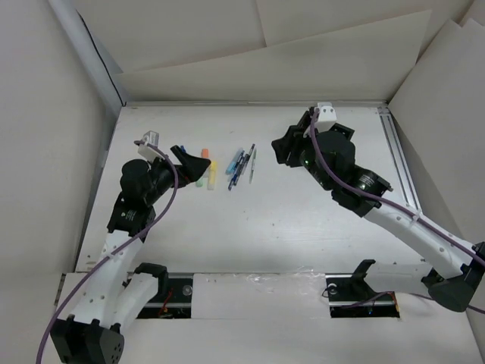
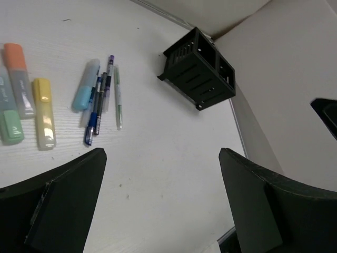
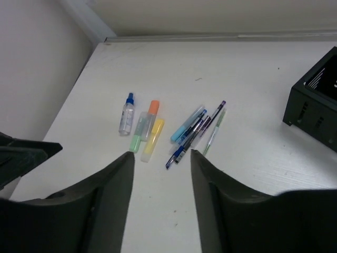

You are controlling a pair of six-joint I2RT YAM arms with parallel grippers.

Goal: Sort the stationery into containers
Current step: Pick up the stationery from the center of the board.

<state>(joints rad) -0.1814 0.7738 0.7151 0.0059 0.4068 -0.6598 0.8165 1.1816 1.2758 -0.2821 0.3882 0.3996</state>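
The highlighters lie side by side on the table: orange [image 1: 204,155], green [image 1: 200,181] and pale yellow [image 1: 212,176]. They show in the left wrist view as orange [image 2: 18,79], green [image 2: 10,124] and yellow [image 2: 43,113]. A light-blue marker [image 2: 86,84] and slim pens [image 1: 242,165] lie just right of them, with blue and dark pens [image 2: 99,105] and a grey-green pen [image 2: 118,97]. The black divided box [image 2: 199,68] stands further right, also in the right wrist view [image 3: 315,110]; in the top view the right arm hides it. My left gripper [image 1: 193,161] is open, empty, above the highlighters. My right gripper [image 1: 282,150] is open, empty, right of the pens.
A small clear bottle with a blue cap [image 3: 126,114] lies left of the highlighters. Cardboard walls [image 1: 61,152] close in the table on the left, back and right. A metal rail [image 1: 398,152] runs along the right edge.
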